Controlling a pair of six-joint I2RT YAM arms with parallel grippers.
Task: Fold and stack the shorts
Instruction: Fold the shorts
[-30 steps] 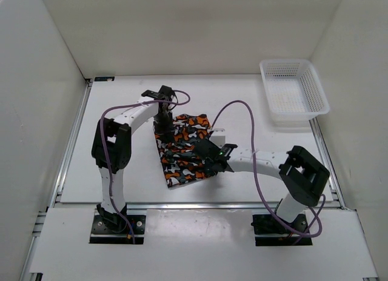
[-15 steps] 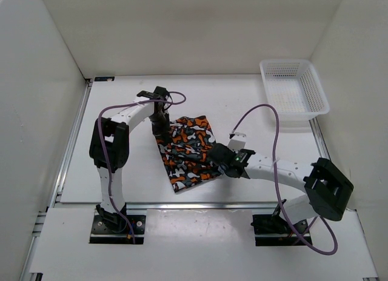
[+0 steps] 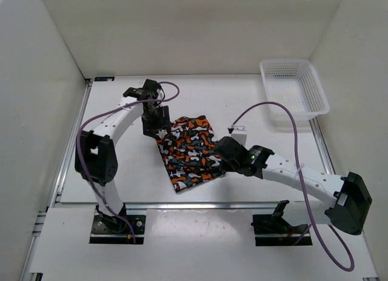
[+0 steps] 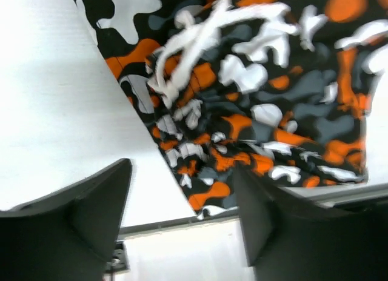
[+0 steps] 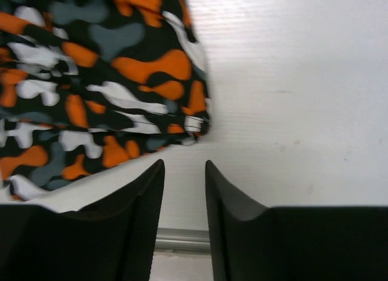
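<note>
The shorts (image 3: 188, 151) lie folded in a compact slanted rectangle on the white table, in an orange, black, grey and white print. My left gripper (image 3: 151, 120) hovers at their far left corner, open and empty. In the left wrist view its gripper (image 4: 182, 199) has the jaws wide apart, and the shorts (image 4: 260, 111) and the white drawstring (image 4: 194, 39) lie beyond them. My right gripper (image 3: 218, 158) is at the shorts' right edge. In the right wrist view its gripper (image 5: 183, 178) shows a narrow empty gap just short of the hem of the shorts (image 5: 91, 81).
A white mesh basket (image 3: 294, 90) stands at the far right corner. The metal rail of the table's near edge (image 3: 200, 203) runs just below the shorts. White walls enclose the table on three sides.
Both grippers have let go of the shorts. The left has risen above their far left corner. The right arm has stretched out and drawn off to the right. The shorts lie flatter.
</note>
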